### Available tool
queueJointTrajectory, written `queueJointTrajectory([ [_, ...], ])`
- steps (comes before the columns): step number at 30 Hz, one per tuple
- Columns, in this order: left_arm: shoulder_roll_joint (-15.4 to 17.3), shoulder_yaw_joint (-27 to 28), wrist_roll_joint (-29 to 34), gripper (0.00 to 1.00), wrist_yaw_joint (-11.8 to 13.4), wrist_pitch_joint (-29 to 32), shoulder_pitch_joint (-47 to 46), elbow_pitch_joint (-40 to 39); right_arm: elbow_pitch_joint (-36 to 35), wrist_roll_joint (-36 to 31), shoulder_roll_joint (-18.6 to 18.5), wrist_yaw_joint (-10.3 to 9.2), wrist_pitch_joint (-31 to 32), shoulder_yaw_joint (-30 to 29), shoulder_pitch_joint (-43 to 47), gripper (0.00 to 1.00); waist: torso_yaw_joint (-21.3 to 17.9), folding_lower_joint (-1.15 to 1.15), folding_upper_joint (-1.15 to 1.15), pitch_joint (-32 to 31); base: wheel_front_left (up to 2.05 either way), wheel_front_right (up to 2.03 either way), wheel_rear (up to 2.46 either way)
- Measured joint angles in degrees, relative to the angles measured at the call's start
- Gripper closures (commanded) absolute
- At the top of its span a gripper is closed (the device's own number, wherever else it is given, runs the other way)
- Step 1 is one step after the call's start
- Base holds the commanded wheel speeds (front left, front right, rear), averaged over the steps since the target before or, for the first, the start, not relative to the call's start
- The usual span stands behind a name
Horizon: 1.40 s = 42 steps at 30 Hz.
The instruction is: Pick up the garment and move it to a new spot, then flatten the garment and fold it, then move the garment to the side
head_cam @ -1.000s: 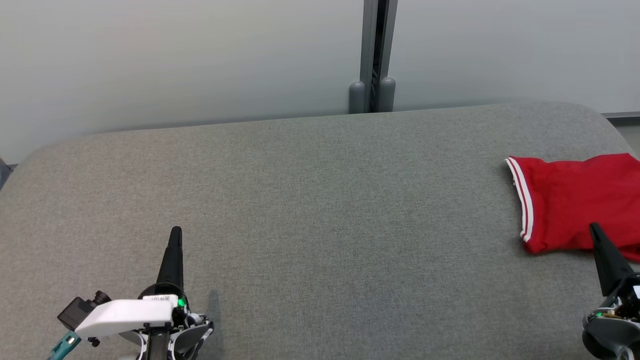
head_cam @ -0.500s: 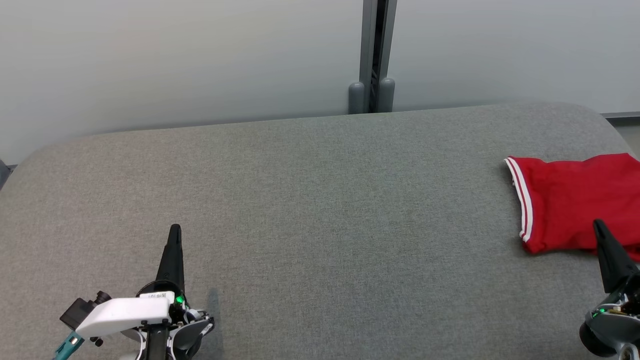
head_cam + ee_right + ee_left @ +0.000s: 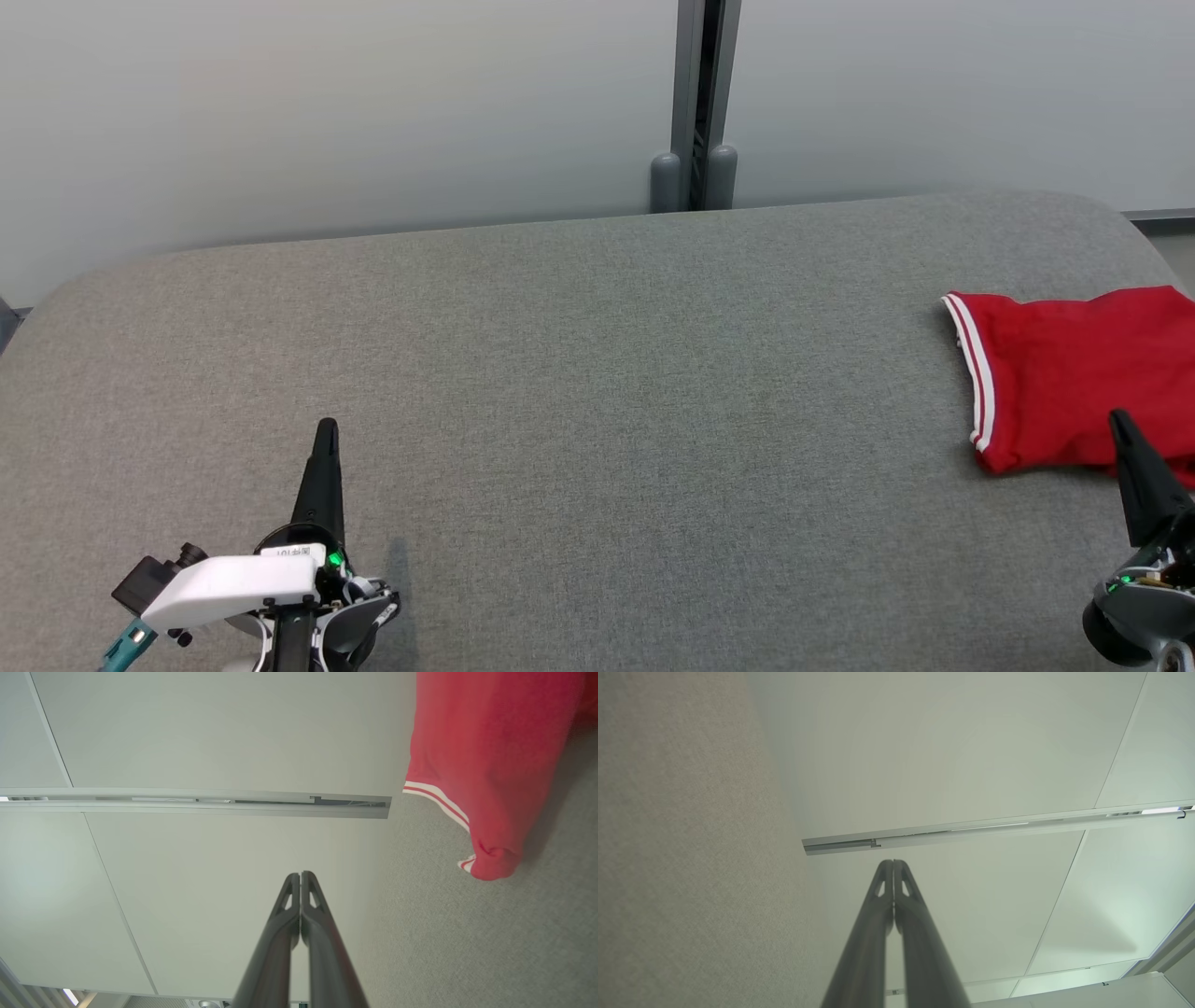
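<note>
Left tool, right tool closed, empty. Shirt looks soft, limp; I'd pinch the striped hem.

The grey cushioned surface is unobstructed at left and middle; its right end is occupied by a red garment, its back closed by a wall.

A matt red cloth garment with white striped trim lies on a rough grey woven fabric surface, before smooth pale wall panels joined by a metal post.
</note>
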Motion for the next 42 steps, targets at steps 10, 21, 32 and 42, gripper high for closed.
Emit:
queueJointTrajectory([
  [10,0.0,0.0,0.0,1.0,0.0,0.0,0.0,0.0,0.0,0.0,0.1,0.0,0.1,-0.1,0.0,1.0,0.0,0.0,0.0,0.0,0.0,0.0,0.0],
  [21,0.0,0.0,0.0,1.0,0.0,0.0,0.0,0.0,0.0,-0.2,0.1,0.0,0.3,-0.3,0.0,1.0,0.0,0.0,0.0,0.0,0.0,0.0,0.0],
  [32,0.0,0.0,0.0,1.0,0.0,0.0,0.0,0.0,0.0,-0.4,0.2,0.0,0.3,-0.4,0.0,1.0,0.0,0.0,0.0,0.0,0.0,0.0,0.0],
  [42,0.0,0.0,0.0,1.0,0.0,0.0,0.0,0.0,0.0,-0.4,0.3,0.0,0.3,-0.5,-0.1,1.0,0.0,0.0,0.0,0.0,0.0,0.0,0.0],
])
